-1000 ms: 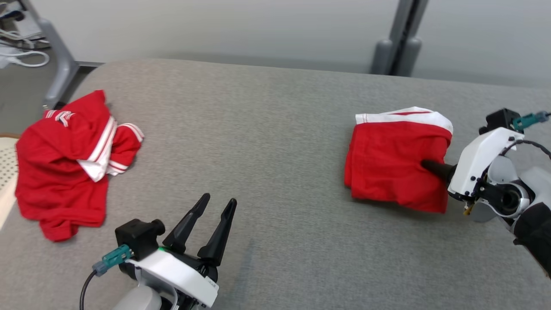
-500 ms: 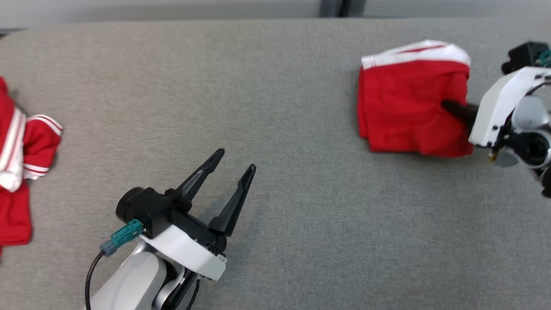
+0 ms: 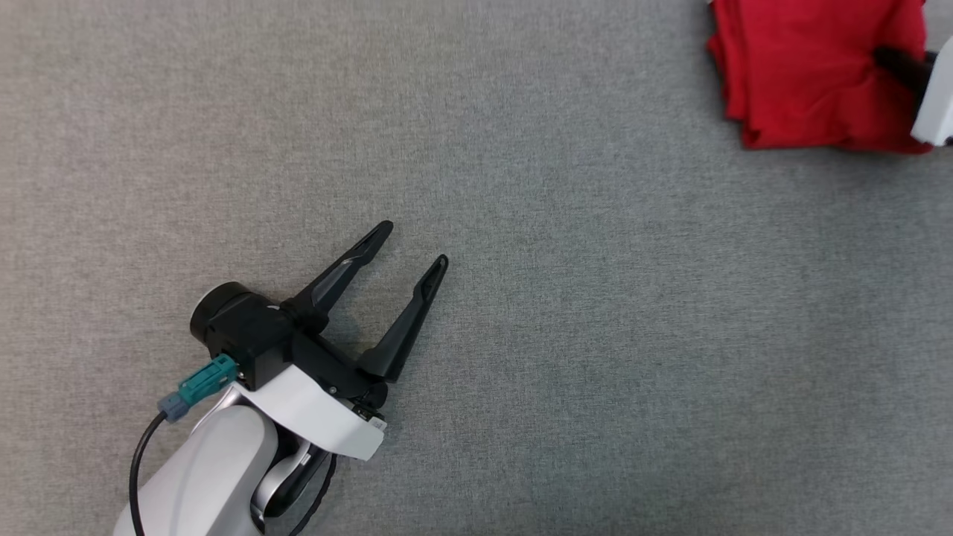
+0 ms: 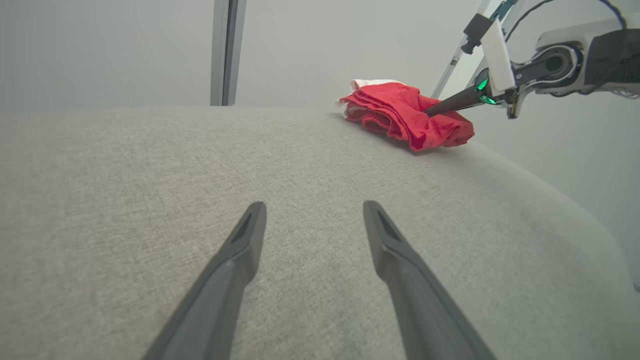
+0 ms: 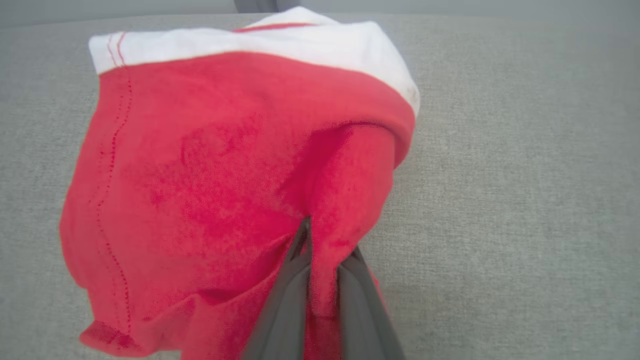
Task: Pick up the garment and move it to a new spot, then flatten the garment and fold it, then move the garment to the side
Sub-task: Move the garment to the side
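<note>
The garment [image 3: 804,74] is a folded red cloth with a white band, lying at the far right of the grey padded surface [image 3: 595,335]. My right gripper [image 3: 886,59] comes in from the right and is shut on a pinch of the garment's near edge. In the right wrist view the red garment [image 5: 225,150] is bunched between the two dark fingers of my right gripper [image 5: 312,235]. My left gripper [image 3: 412,246] rests open and empty low over the surface at the lower left. From its wrist, my left gripper [image 4: 314,207] points toward the garment [image 4: 400,112] and the right gripper [image 4: 432,111].
Behind the surface, a grey upright post [image 4: 227,50] stands against a pale wall. The surface's rounded edge [image 4: 575,200] falls away just beyond the garment on the right.
The head camera has tipped down and turned, so a second crumpled red garment at the left has slid out of the picture. My right gripper stays shut on the folded garment; the left stays open.
</note>
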You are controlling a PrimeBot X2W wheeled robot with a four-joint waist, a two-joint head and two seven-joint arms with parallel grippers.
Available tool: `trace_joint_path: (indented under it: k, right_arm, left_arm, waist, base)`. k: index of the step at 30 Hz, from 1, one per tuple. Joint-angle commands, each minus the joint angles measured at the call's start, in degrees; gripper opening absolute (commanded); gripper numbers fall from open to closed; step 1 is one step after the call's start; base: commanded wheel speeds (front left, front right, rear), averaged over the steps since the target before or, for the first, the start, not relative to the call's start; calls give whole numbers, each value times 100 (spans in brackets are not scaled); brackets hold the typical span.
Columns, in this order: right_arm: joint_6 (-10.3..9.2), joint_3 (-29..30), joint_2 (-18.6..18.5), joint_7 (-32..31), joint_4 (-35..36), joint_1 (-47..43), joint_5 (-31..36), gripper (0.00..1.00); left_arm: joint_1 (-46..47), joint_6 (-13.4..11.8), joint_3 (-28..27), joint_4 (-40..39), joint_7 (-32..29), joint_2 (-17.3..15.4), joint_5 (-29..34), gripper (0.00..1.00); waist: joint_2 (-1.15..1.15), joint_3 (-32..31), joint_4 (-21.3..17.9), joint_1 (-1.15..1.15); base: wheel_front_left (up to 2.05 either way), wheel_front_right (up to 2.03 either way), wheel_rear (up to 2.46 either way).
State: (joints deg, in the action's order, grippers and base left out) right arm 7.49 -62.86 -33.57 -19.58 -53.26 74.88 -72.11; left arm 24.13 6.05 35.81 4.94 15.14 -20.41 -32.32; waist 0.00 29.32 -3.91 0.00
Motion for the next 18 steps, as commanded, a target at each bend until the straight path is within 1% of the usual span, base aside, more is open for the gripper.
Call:
trace_joint_path:
  k: [1,6,15,16,17,18]
  right_arm:
    - [2,3,-64,7,-85,120,96,0]
    - [1,-91,-97,29,-267,293,356,0]
    - [1,-34,-45,96,-491,326,513,0]
    - [2,-27,-25,100,-518,305,520,3]
    - [2,-18,-4,104,-555,272,526,38]
    - [2,-5,13,118,-589,241,527,96]
  left_arm:
    - [122,29,-42,-10,1,-40,-21,100]
    - [108,42,-90,-24,2,-62,-46,100]
    - [13,71,-142,26,3,7,-27,100]
    - [3,77,-139,35,3,22,-30,100]
    - [-8,83,-134,48,4,33,-36,100]
    - [-12,88,-132,65,4,41,-44,100]
  waist:
    - [0,176,5,0]
    - [0,277,51,0]
    - [0,231,82,0]
    - [0,203,83,0]
    - [0,168,85,0]
    - [0,134,87,0]
  base:
    - [0,0,0]
    - [0,0,0]
    - [0,0,0]
    - [0,0,0]
    - [0,0,0]
    - [0,0,0]
